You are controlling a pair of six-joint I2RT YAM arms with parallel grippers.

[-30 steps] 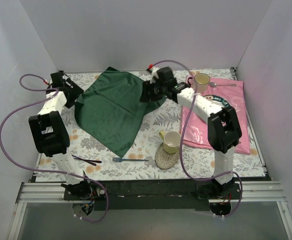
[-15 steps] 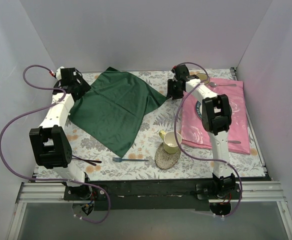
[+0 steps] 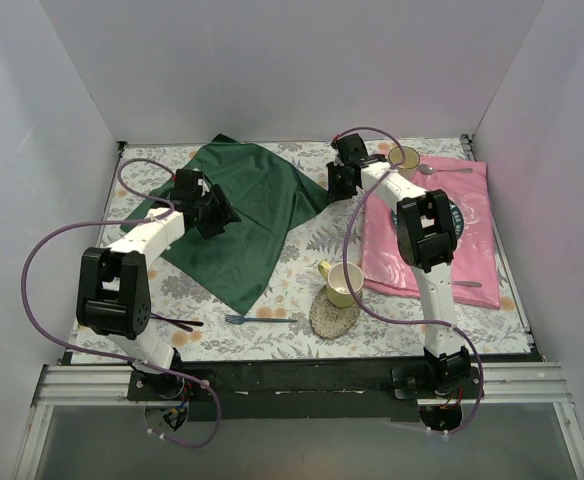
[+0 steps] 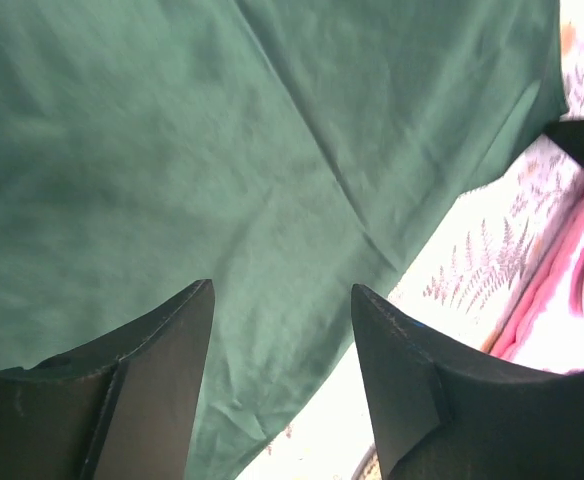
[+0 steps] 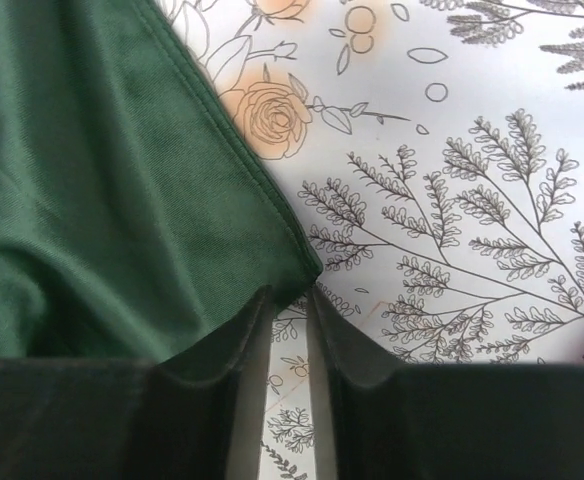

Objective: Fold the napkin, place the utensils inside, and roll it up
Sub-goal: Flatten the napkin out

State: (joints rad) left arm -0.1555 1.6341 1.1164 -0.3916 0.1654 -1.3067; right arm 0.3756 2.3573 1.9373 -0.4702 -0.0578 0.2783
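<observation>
The dark green napkin (image 3: 242, 215) lies spread flat on the flowered table, one corner pointing toward me. It fills the left wrist view (image 4: 222, 170) and the left half of the right wrist view (image 5: 102, 200). My left gripper (image 3: 215, 207) hovers over the napkin's left part, jaws partly open and empty (image 4: 282, 300). My right gripper (image 3: 338, 184) is at the napkin's right corner, its tips (image 5: 290, 295) a narrow gap apart with the flat corner lying just past them. The slate-blue fork (image 3: 262, 319) lies near the front edge, away from both grippers.
A yellow cup (image 3: 341, 282) stands on a round coaster by the napkin's near corner. A pink cloth (image 3: 472, 240) at the right carries a plate, a second cup (image 3: 404, 158), a silver spoon (image 3: 444, 169) and a silver fork. A dark purple-headed utensil (image 3: 172, 322) lies front left.
My left gripper has left the napkin's far-left corner and moved right and nearer, over the cloth. The napkin now lies flat. My right gripper has moved right and down to the right corner.
</observation>
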